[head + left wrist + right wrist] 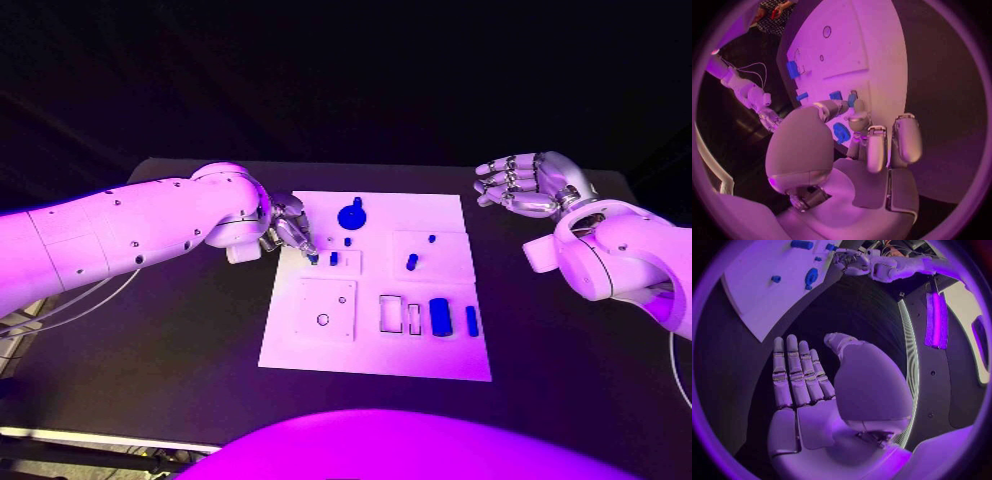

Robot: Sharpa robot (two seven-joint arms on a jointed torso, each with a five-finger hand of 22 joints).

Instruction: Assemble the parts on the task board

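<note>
**Left hand down at the board's left edge, right hand free off its far right corner**

The task board (378, 330) lies in the middle of the black table (562, 360), with bare table on every side of it. The left hand (289, 228) reaches over the board's left edge, fingertips pointing down at a small blue part (333, 258) in the upper left area. In the left wrist view the thumb and a finger (857, 121) close toward a small blue piece (852, 100), but I cannot tell whether they actually grasp it. A round blue part (352, 215) sits just beyond those fingers, near the far edge.

The right hand (526, 184) hovers over bare table, off the board's far right corner, fingers spread and grasping nothing.

More blue parts lie on the board: 2 small ones (413, 262) right of centre, and a wide block (440, 317) beside a slim bar (472, 320) near the right edge.
</note>
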